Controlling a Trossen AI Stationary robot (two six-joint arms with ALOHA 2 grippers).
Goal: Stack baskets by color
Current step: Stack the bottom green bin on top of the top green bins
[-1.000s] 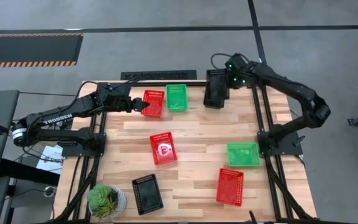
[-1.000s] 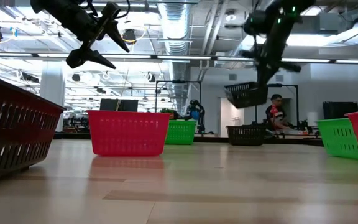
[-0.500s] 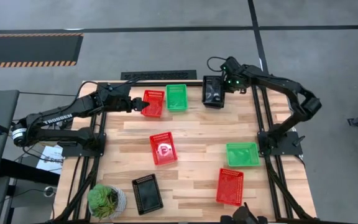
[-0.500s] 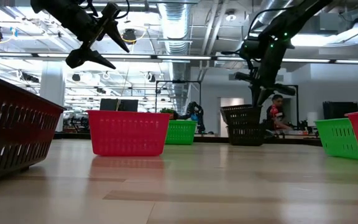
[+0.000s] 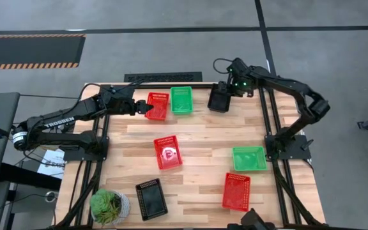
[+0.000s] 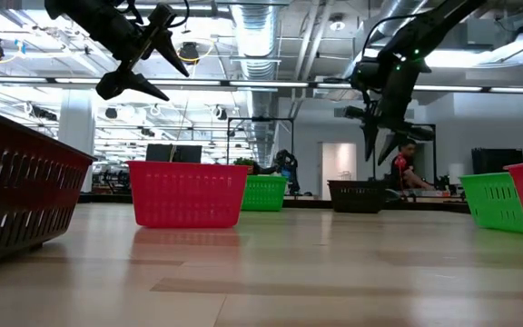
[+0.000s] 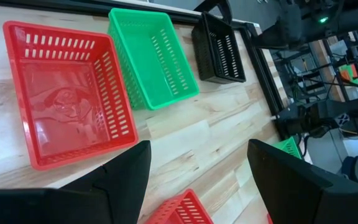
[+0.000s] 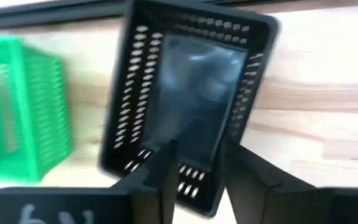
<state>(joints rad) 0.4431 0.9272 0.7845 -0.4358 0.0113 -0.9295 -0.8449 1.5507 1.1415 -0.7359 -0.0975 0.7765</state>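
Note:
A black basket [image 5: 218, 100] stands on the table near the far edge, right of a green basket [image 5: 182, 99] and a red basket [image 5: 158, 106]. My right gripper [image 6: 384, 150] hangs open just above the black basket [image 6: 361, 195], fingers pointing steeply down and clear of its rim. In the right wrist view the fingers stand over the near end wall of the black basket [image 8: 191, 93]. My left gripper [image 5: 147, 108] hovers open, high beside the red basket [image 7: 67, 106], holding nothing.
More baskets lie on the table: a red one [image 5: 168, 152] in the middle, a green one [image 5: 250, 158] at the right, a red one [image 5: 236, 190] and a black one [image 5: 151, 199] near the front. A potted plant [image 5: 109, 206] stands at the front left corner.
My right gripper has come down toward the far edge with a black basket and set it on the black basket standing there. It has then opened and let go. The basket has sunk into the lower one, so the pile stands lower than half a second ago.

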